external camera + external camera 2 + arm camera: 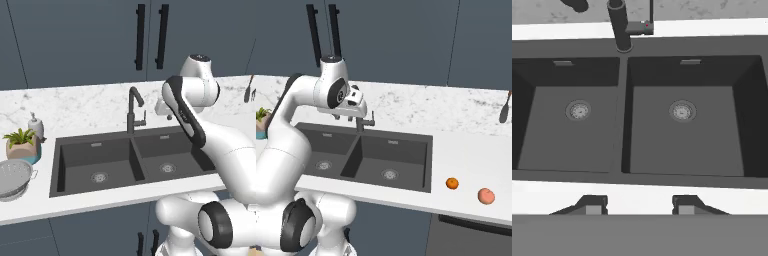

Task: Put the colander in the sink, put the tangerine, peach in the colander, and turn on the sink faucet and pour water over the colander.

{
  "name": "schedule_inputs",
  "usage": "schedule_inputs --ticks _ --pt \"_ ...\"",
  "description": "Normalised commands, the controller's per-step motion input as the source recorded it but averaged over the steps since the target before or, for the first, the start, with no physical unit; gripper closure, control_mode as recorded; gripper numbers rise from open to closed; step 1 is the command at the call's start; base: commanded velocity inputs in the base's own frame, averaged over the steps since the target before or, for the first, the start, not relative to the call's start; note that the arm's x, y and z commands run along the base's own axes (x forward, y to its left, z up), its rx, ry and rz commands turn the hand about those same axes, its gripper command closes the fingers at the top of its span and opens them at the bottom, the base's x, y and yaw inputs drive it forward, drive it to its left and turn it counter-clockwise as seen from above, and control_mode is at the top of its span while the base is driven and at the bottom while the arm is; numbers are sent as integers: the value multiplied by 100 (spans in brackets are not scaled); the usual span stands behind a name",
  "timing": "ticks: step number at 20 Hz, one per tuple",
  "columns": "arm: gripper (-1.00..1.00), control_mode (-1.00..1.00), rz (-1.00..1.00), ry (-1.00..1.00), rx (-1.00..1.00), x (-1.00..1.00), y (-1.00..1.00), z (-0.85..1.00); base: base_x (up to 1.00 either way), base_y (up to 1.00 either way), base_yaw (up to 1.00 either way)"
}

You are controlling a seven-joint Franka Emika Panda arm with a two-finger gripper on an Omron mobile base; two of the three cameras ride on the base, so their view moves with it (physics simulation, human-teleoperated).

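Hovering above the sink (682, 125) with nothing between its parted fingertips, the gripper (639, 205) risks clipping the faucet (133, 107) when swinging left toward the colander (14, 177), which sits on the counter's near left beside the plant pot (22, 147).

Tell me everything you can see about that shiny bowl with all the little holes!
The colander is a round, silvery-grey bowl that looks like metal, dotted all over with tiny holes. A small loop handle sticks out on its right side. It sits upright and empty on the white counter, left of the sink and not yet in it. Just behind it stands the plant pot, very close; whether they touch is unclear. Its left part is cut off by the picture's edge.
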Motion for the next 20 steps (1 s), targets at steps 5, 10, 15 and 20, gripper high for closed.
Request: schedule_inputs --ticks 5,10,15,20 --pt "-100 -100 0 0 0 -16 10 -3 0 0 0" --pt "-100 -100 2 0 0 -26 45 -9 0 0 0" --pt "-100 -100 0 6 0 -10 82 -7 0 0 0" --pt "-100 -100 0 12 0 0 100 -7 0 0 0"
